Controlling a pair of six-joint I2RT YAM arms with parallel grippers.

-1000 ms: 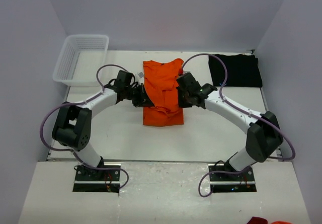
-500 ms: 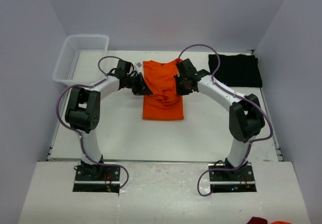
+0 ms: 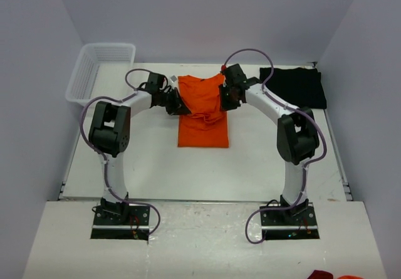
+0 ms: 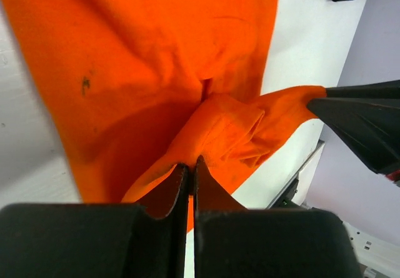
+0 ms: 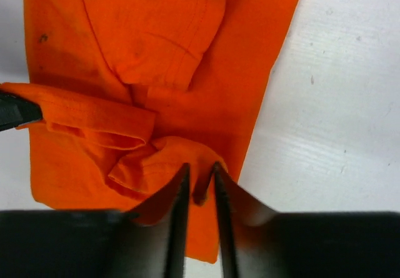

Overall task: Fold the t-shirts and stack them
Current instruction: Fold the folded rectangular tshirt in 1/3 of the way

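Orange t-shirt pinched at 9 o'clock edge by clamped left end effector, fold carried toward collar; right end effector slightly parted, cloth between fingers, grip uncertain.

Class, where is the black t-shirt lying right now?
In the top view, the black t-shirt lies at the table's far right corner, right of the orange t-shirt.

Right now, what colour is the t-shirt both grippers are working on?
Plain bright orange t-shirt; it shows best in the right wrist view, filling most of the frame.
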